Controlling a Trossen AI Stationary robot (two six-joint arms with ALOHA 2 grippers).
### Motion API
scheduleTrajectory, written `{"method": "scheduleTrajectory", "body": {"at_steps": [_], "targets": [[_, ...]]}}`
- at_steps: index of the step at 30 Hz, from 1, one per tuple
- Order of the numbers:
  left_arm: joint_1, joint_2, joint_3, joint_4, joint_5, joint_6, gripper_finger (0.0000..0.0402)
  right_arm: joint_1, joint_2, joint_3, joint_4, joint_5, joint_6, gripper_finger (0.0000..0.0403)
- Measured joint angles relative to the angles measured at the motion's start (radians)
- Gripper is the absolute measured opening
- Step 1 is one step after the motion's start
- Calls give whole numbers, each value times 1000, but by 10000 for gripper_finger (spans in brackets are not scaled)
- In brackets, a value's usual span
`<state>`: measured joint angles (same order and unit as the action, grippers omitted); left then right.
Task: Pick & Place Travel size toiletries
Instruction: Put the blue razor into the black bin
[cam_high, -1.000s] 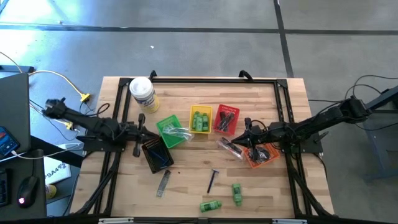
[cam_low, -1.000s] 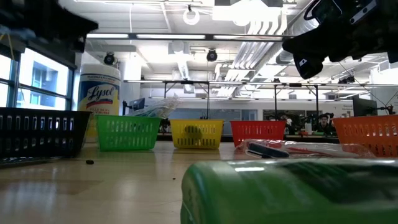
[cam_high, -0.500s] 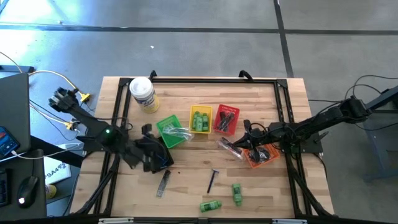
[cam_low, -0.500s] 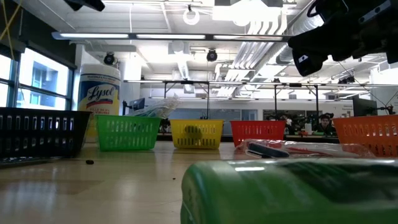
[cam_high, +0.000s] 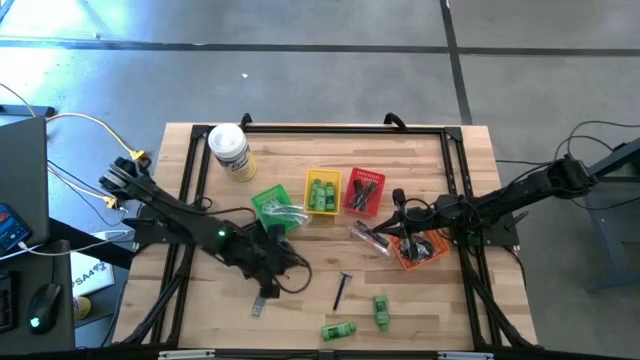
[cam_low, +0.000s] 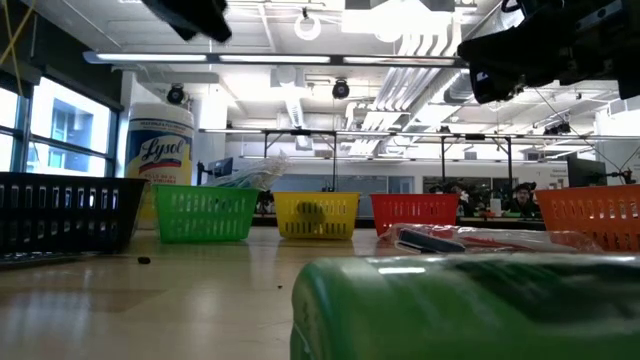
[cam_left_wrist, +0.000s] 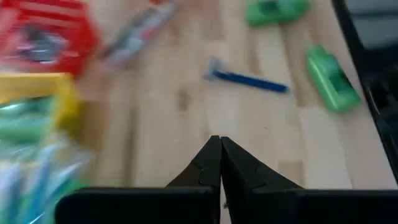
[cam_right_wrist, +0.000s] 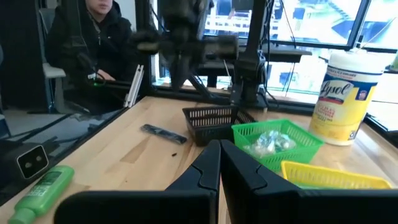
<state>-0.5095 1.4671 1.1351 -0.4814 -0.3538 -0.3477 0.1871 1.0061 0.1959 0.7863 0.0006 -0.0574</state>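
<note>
Risks first, biggest down.

My left gripper sits lower centre-left of the high view, fingers pressed together, holding nothing. It hangs over the grey comb, near the black basket. Going down shut like this, I judge the tips would only shove the flat comb across the table; I'd need to open first. The arm also crosses close by the green basket, so a careless swing could clip it.

My right gripper waits at right-centre, also closed and empty, beside the orange basket and the clear-wrapped packet lying just beside it. Crinkly film, likely slippery.

Materials, large to small:
- Table: pale wood planks, smooth.
- White wipes canister, upper left: rigid cylinder, yellow label.
- Baskets, including yellow and red: thin lattice plastic, light, easy to tip.
- Green mini bottles, bottom centre, lying flat: rounded, glossy, could roll.
- Blue razor, upper centre of the left wrist view: thin straight handle, low profile, hard to pinch.
</note>
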Motion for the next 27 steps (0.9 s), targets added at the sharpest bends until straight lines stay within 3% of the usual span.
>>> {"method": "scheduleTrajectory", "body": {"at_steps": [4, 11, 16, 21, 27], "targets": [[37, 84, 11, 98, 144, 116, 13, 0, 0, 0, 13, 0, 0, 4], [85, 225, 148, 123, 252, 326, 62, 0, 0, 0, 10, 0, 9, 4], [86, 370, 285, 71, 244, 526, 115, 1, 0, 0, 3, -1, 52, 4], [92, 493, 406, 62, 83, 826, 158, 1, 0, 1, -24, -2, 126, 4], [91, 583, 459, 114, 142, 1171, 165, 1, 0, 0, -40, -9, 187, 4]]}}
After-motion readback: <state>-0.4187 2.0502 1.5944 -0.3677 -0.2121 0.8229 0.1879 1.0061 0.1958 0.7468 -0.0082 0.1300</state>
